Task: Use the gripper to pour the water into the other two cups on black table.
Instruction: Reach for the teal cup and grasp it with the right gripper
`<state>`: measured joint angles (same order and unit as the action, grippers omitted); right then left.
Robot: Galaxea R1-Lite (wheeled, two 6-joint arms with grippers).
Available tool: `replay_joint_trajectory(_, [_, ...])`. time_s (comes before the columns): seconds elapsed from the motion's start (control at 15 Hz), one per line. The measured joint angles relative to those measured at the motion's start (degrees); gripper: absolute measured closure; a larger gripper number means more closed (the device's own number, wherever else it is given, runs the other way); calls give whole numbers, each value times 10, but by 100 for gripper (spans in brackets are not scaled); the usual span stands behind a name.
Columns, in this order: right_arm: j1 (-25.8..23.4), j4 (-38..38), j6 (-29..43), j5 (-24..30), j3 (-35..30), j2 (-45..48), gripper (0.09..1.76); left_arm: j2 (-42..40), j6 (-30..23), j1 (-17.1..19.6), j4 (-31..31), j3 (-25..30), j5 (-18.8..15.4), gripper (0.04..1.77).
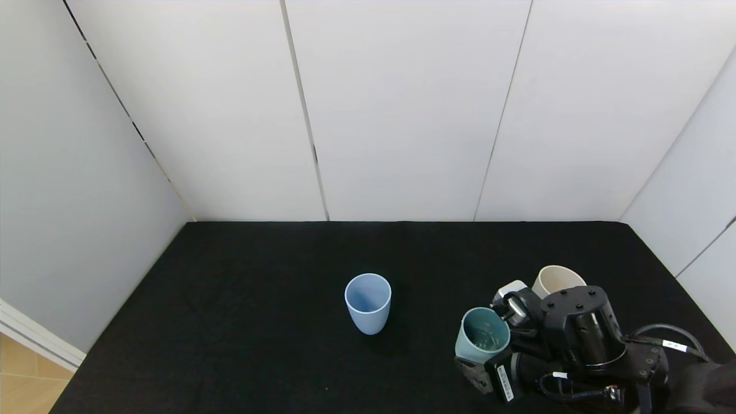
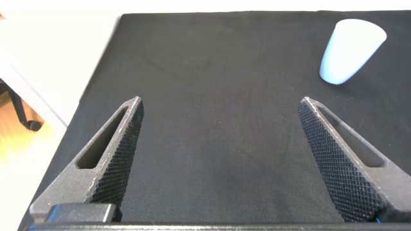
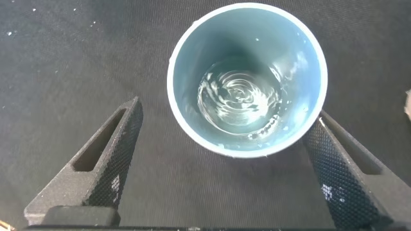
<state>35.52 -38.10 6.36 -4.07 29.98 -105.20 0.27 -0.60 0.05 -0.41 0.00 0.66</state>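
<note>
The right gripper [image 1: 489,339] is sitting low over the black table [image 1: 259,287] with its fingers spread wide, and the teal-green cup [image 1: 482,340] is standing upright between them, closer to one finger than the other. In the right wrist view that cup [image 3: 247,77] is showing its open mouth, with the water [image 3: 239,97] glinting in rings at the bottom; one finger [image 3: 340,173] is appearing to touch or nearly touch the cup wall, while the other finger [image 3: 112,160] is standing clearly apart from it, so the gripper is not yet clamping the cup. The cup's long axis is running vertically, crossing the line between the fingers. The cream-beige cup [image 1: 556,282] is standing just beyond the gripper, partly hidden behind the wrist, close enough to be bumped during a lift. The light blue cup [image 1: 368,302] is standing well apart, off to the gripper's left. The left gripper [image 2: 221,160] is out of the head view; its own camera is showing its fingers held wide open over bare cloth, gripping nothing, with the light blue cup [image 2: 350,50] far ahead. The right arm is plainly the nearer one to the water.
</note>
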Motion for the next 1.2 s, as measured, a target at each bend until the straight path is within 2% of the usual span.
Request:
replay_joint_trajectory(0.73, [-25, -66, -2, 1, 0, -42, 14, 0, 0, 0, 0, 0, 0, 9])
replay_joint_trajectory(1.2, [-24, -99, 0, 2, 0, -66, 14, 0, 0, 0, 0, 0, 0, 9])
